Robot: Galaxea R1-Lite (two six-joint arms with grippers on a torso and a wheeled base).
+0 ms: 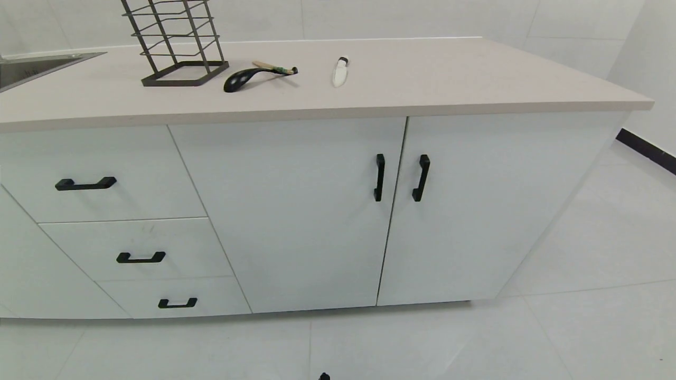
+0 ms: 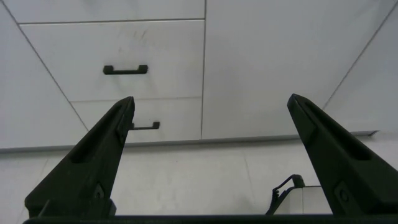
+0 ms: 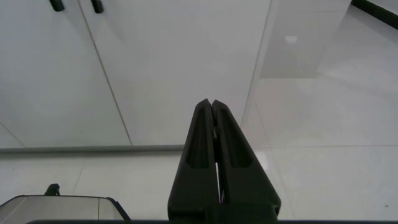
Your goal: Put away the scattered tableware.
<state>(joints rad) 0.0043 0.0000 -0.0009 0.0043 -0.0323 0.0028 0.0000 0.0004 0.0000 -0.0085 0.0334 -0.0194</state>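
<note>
One wire rack (image 1: 177, 42), one black spoon (image 1: 248, 77), one wooden-handled utensil and one white utensil (image 1: 340, 72) on the counter (image 1: 449, 74); below, three drawers (image 1: 105, 158) (image 1: 174, 237) (image 1: 211, 295), two cupboard doors (image 1: 285, 221) (image 1: 486, 211).

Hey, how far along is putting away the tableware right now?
Done: nothing, by the look of it. The black spoon, wooden-handled utensil and white utensil lie loose on the countertop beside the wire rack.
In hand: nothing. The left gripper is open and empty, the right gripper is shut on nothing, and both are low, facing the cabinet.
Left: all three pieces.
</note>
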